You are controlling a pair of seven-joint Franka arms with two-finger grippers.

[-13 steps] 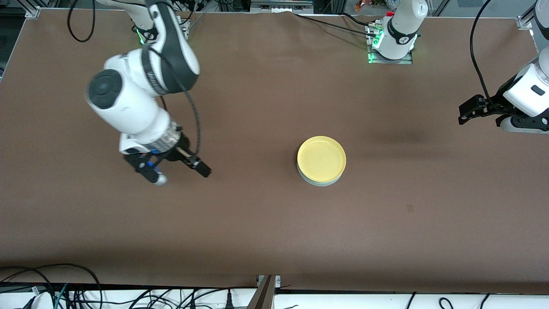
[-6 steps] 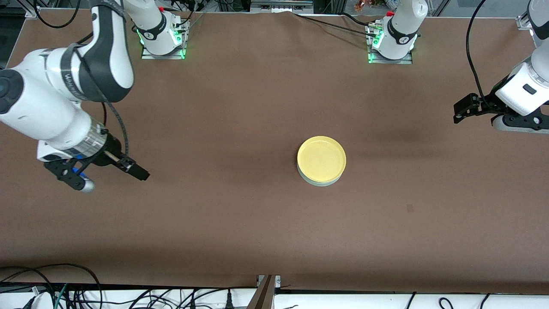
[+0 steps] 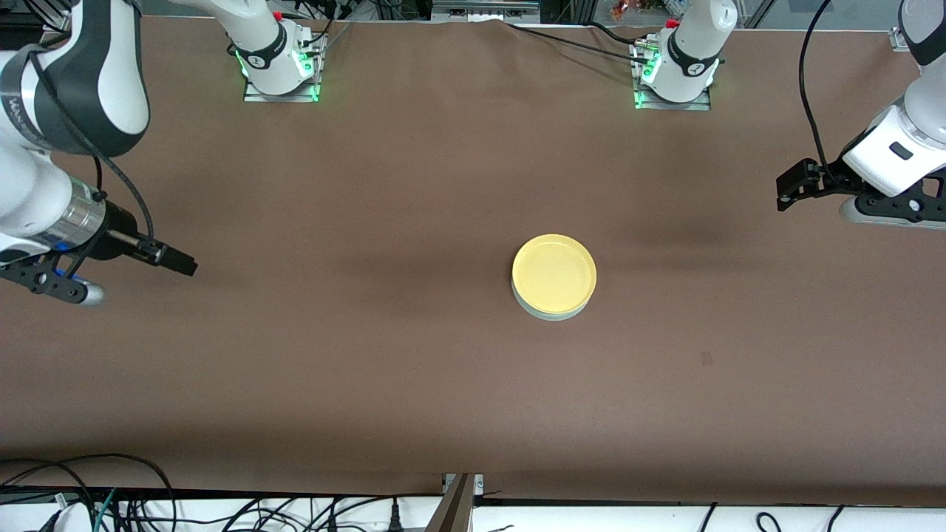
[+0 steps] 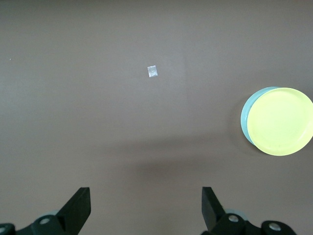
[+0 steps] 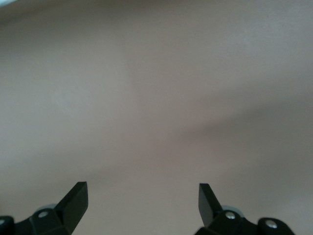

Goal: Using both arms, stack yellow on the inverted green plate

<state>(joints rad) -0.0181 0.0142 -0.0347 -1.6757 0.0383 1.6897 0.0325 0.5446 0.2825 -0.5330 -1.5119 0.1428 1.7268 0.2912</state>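
The yellow plate (image 3: 554, 273) lies upright on top of the pale green plate (image 3: 551, 315) in the middle of the table. Only a sliver of the green plate's rim shows under it. The left wrist view shows both, yellow plate (image 4: 282, 121) on green plate (image 4: 245, 114). My right gripper (image 3: 177, 261) is open and empty, up over the right arm's end of the table, well away from the plates. My left gripper (image 3: 792, 186) is open and empty, up over the left arm's end. Both show wide-open jaws in their wrist views, left (image 4: 146, 203) and right (image 5: 143, 198).
Brown table cloth (image 3: 384, 369) all round the stack. A small pale mark (image 3: 706, 358) lies on it nearer the front camera than the plates, and also shows in the left wrist view (image 4: 152, 71). Arm bases (image 3: 277, 59) (image 3: 676, 70) stand at the table's farther edge.
My right arm has swung away from the middle toward its own end of the table, gripper empty. My left gripper has drifted slightly. The plates have not moved.
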